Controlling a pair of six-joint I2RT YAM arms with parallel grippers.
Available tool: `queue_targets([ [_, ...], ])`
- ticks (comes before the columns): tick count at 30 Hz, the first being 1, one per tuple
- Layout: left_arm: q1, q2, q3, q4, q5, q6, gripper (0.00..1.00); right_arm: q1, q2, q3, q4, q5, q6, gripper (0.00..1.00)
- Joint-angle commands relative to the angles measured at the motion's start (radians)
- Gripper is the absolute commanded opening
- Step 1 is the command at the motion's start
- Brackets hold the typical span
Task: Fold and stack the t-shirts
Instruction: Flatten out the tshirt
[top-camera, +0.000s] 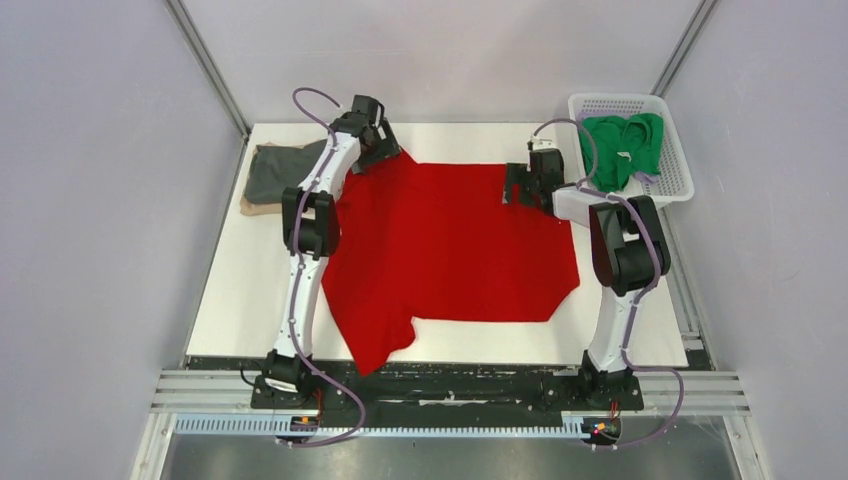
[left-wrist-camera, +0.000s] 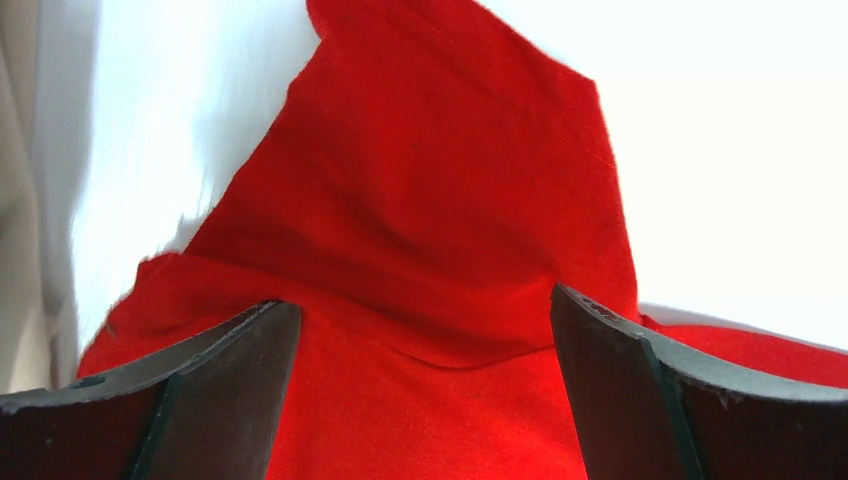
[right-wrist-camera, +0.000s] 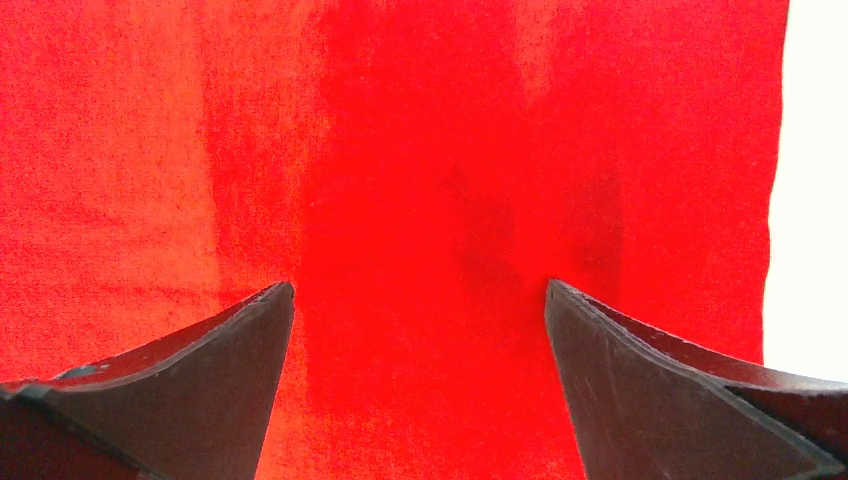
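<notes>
Black fingers (left-wrist-camera: 215, 390) of my left gripper (left-wrist-camera: 420, 300) are standing wide apart, gripping nothing, over a rumpled far corner of the red shirt (left-wrist-camera: 430, 200). White table (left-wrist-camera: 720, 150) is showing beyond it.

Right gripper (right-wrist-camera: 419, 284) is likewise gaping and holding nothing. Flat red cloth is filling nearly its whole view, with a white strip running down the right edge.

From above:
- Red shirt is lying spread mid-table, one sleeve reaching the near edge. Bare table is lying open to its left and right.
- Grey shirt (top-camera: 275, 172) is lying at the far left corner.
- Tan shirt (top-camera: 250, 207) is peeping from under the grey one, mostly hidden.
- Green shirt (top-camera: 622, 145) is lying bunched in the basket (top-camera: 680, 185) at far right.
- Left arm (top-camera: 310, 230) is covering the red shirt's left margin and part of the grey shirt.
</notes>
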Motion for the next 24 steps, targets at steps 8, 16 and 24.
queue_targets([
  [8, -0.015, -0.080, 0.028, 0.146, 0.104, 0.128, 1.00, -0.008, -0.133, 0.059, -0.092, 0.046, 0.021, 0.98],
  [16, -0.104, -0.475, -0.393, 0.127, -0.038, 0.144, 1.00, -0.006, -0.540, -0.298, -0.140, 0.046, 0.091, 0.98],
  [24, -0.159, -0.939, -1.144, 0.379, -0.030, 0.003, 1.00, -0.007, -0.892, -0.647, -0.284, 0.057, 0.143, 0.98],
])
